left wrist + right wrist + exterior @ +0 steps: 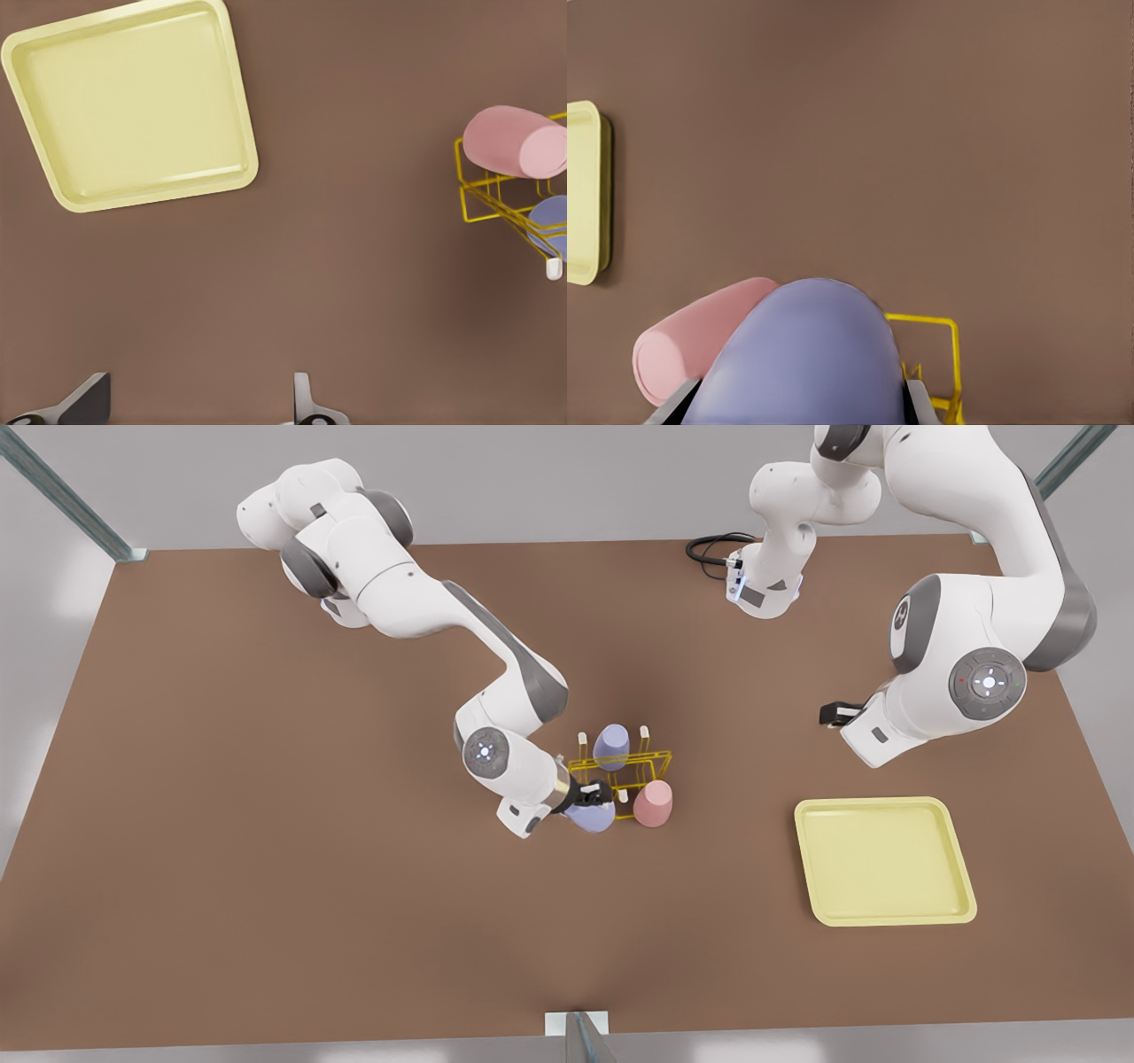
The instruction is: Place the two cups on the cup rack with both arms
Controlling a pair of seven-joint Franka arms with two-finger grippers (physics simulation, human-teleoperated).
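Gripping a lavender cup point(592, 815) at the cup rack point(651, 766), right gripper point(592, 793) — left gripper point(195, 403) waits, jaws apart; seemingly no writing.

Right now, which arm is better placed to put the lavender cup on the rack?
The right. Its tool is shut on a lavender cup beside the rack. The left tool is open over bare table, apart from the rack.

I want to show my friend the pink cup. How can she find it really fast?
Look at the middle of the brown table for the little yellow wire cup rack. The pink cup sits on the rack's corner nearest the yellow tray. The other cups there are purple; the right claw holds one.
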